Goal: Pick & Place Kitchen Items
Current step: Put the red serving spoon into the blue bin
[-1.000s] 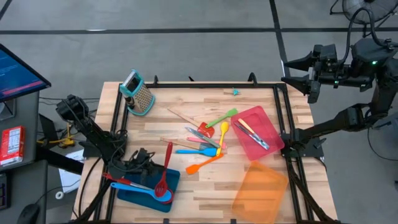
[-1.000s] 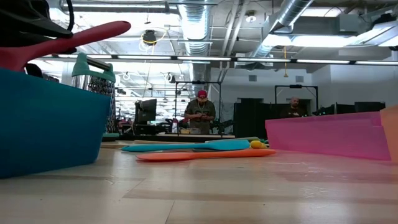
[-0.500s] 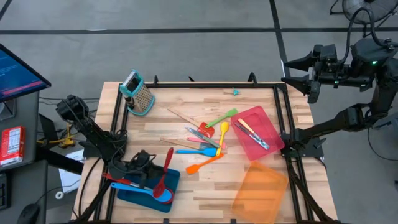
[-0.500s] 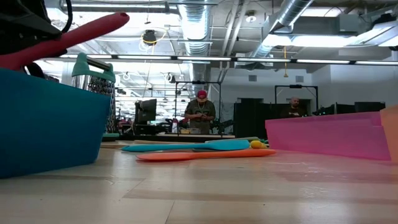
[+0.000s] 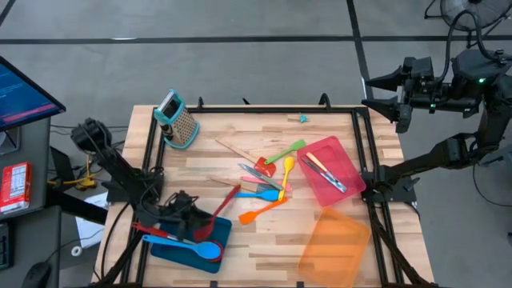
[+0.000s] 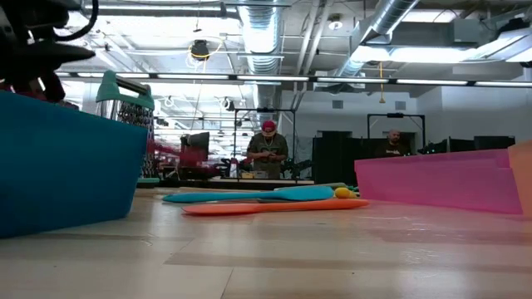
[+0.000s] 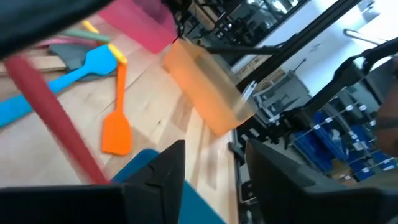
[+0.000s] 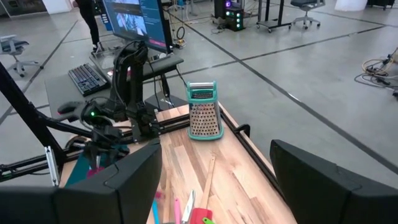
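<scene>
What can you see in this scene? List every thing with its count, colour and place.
trays: three; blue tray under the left gripper, red tray at the right edge, orange tray beside it
loose utensils: about eight, mixed colours, table middle
blue spoon: one, in the blue tray
red utensils: two, leaning over the blue tray's rim
grater: one, metal and teal, left corner
people: two, room behind
left gripper: open, over the blue tray
right gripper: open, raised off the table
</scene>
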{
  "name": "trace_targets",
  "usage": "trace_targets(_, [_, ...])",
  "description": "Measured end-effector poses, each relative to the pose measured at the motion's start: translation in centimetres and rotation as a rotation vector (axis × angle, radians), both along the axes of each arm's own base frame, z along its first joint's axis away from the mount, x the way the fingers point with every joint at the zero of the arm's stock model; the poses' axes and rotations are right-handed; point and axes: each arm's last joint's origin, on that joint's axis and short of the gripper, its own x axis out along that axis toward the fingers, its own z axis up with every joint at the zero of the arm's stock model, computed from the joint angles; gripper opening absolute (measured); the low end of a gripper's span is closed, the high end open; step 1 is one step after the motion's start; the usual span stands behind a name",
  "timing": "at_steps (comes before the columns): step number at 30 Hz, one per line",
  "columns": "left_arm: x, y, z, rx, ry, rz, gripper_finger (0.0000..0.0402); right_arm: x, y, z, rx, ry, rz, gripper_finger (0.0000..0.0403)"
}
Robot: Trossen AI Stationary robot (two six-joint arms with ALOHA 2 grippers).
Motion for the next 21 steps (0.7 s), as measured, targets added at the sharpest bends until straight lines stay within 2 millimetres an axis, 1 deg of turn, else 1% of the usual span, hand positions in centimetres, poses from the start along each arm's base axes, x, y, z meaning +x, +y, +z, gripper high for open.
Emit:
trace_targets(5, [-0.2, 0.2, 0.8, -0.034, -0.028, -0.006, 0.0160, 0.0, 0.0, 0.0, -0.005, 0.002, 0.001, 0.0291])
trace_targets(8, [-0.3, 0.4, 1.3, -0.058, -0.046, -0.007, 0.0154, 0.0, 0.0, 0.0, -0.007, 0.002, 0.002, 0.0291])
trace_targets(11, [-0.6, 0.8, 2.4, -0.099, -0.092, 0.039, 0.0142, 0.0, 0.0, 0.0, -0.003, 0.001, 0.000, 0.0291])
trace_targets(15, [-0.9, 2.3, 4.3, -0.077, -0.172, 0.148, 0.0125, 1.2, -0.2, -0.2, 0.013, 0.021, -0.004, 0.0291])
trace_targets(18, [-0.8, 3.8, 5.6, -0.029, -0.223, 0.212, 0.0119, 2.9, -0.4, -0.5, 0.019, 0.066, -0.004, 0.0291])
trace_targets(21, [-0.5, 5.3, 6.3, -0.008, -0.250, 0.290, 0.0118, 4.8, -0.6, -1.3, 0.028, 0.139, -0.005, 0.0291])
